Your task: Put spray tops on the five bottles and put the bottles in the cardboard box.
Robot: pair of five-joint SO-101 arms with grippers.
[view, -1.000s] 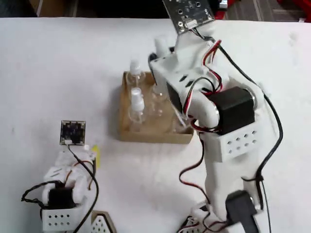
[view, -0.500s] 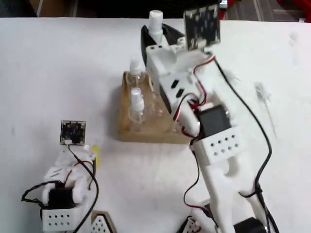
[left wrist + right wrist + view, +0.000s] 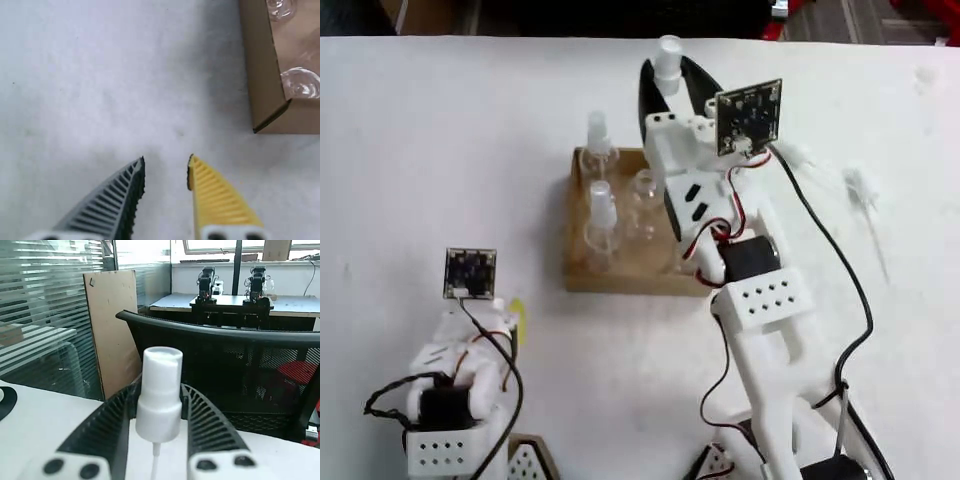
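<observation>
My right gripper [image 3: 670, 74] is beyond the far side of the cardboard box [image 3: 578, 262], shut on a white spray top [image 3: 668, 52] with its thin tube hanging down. In the right wrist view the spray top [image 3: 161, 365] stands upright between the black fingers [image 3: 212, 427]. Inside the box, two clear bottles [image 3: 598, 142] [image 3: 602, 212] carry spray tops and one bottle [image 3: 645, 190] has an open neck. The arm hides the rest of the box. My left gripper [image 3: 166, 160] is open over bare table, near the box's corner [image 3: 262, 75].
Two loose spray tops [image 3: 795, 155] [image 3: 862, 184] lie on the white table to the right of the right arm. The left arm [image 3: 450, 400] sits at the near left. Open table lies left of the box.
The right arm has moved only a little at the far side of the box, with the spray top still in its gripper. The left arm has not moved.
</observation>
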